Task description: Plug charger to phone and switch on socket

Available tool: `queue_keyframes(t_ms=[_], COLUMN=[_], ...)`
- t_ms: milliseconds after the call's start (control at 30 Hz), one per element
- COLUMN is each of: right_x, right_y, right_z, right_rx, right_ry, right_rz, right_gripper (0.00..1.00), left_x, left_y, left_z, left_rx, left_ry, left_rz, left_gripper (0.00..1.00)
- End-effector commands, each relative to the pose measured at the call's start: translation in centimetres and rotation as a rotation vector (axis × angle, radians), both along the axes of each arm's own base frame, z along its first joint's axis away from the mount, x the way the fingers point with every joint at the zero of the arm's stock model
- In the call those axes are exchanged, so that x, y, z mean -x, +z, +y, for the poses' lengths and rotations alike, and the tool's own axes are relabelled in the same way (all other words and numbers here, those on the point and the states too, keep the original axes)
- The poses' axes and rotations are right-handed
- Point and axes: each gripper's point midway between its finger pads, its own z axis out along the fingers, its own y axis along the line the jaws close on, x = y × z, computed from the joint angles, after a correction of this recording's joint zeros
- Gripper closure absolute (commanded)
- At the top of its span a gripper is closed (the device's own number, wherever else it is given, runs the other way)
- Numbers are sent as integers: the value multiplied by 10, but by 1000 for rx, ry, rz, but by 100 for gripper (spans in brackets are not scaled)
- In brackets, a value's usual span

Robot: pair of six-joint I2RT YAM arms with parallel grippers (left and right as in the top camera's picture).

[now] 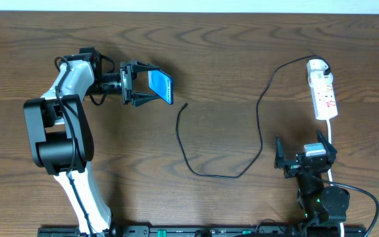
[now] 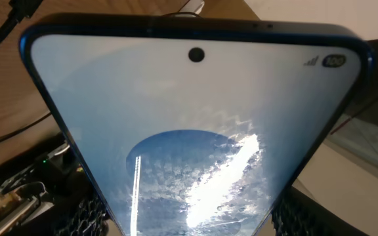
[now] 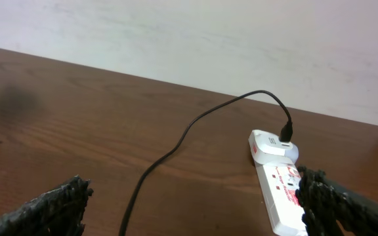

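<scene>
One phone (image 1: 161, 86) sits clamped within the left end effector (image 1: 141, 83).

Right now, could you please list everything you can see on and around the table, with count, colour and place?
phone: one, bright blue screen, left of centre, tilted, held in the left gripper.
charger: one, thin black cable, from the socket's rounded end, looping across the table to a free end near the centre.
socket: one, white with red markings, far right.
white cord: one, running from the socket toward the right arm.
table: one, dark brown wood.
wall: pale, behind the table.
left gripper: black, closed on the phone.
right gripper: black, open, empty, near right.
left arm: white and black.
right arm: black.
</scene>
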Motion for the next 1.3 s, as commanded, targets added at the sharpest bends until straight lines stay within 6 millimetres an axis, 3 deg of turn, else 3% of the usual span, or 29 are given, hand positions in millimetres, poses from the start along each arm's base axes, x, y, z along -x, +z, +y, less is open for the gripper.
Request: queue_keyframes(t_ms=[0, 200, 1267], right_x=[0, 0, 0], right_y=[-1, -1, -1], right_z=[-1, -1, -1], right_rx=[-14, -14, -14], right_ry=[-3, -3, -3], right_rz=[5, 5, 5], right_gripper=[1, 1, 1], left_x=[-3, -3, -3], left_y=[6, 6, 6], left_z=[2, 1, 1], left_rx=[64, 71, 71], left_ry=[16, 22, 22], left_rz=[42, 111, 118], left_gripper=[39, 39, 39])
